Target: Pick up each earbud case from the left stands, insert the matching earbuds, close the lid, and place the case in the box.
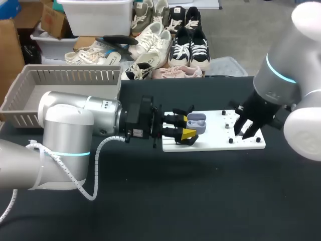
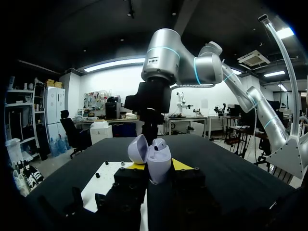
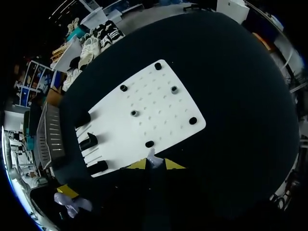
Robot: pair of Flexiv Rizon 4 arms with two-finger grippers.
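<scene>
Table (image 1: 200,201): black top, carried everything below.
L arm (image 1: 75,120): came in from the left side, lying low across the table w/ wrist pointed at the board.
R arm (image 1: 296,75): came in from the right side, wrist angled down over the board's right half.
Box (image 1: 75,78): grey, slatted walls, at back-left corner of table, well apart from the board.
Board (image 1: 215,143): white, flat on the table near the middle, dotted w/ small holes.
L gripper (image 1: 191,126): over the board's left end, fingers clamped on the earbud case from both sides.
R gripper (image 1: 247,131): just above the board's right part; wrist view showed yellow tips drawn close, pinching an earbud.
Earbud case (image 2: 158,163): lavender, held upright betw. the L gripper's fingers, lid hinged open & tilted to one side; sth rounded sat in the opening, couldn't tell what.
Stands (image 3: 89,142): three black ones in a row along the board's left edge.
Pegs (image 3: 134,113): six small black and grey ones, spread over the board's right part.
Earbud (image 3: 152,157): tiny, pale, nipped betw. the R gripper's tips, just beside the nearest peg.
</scene>
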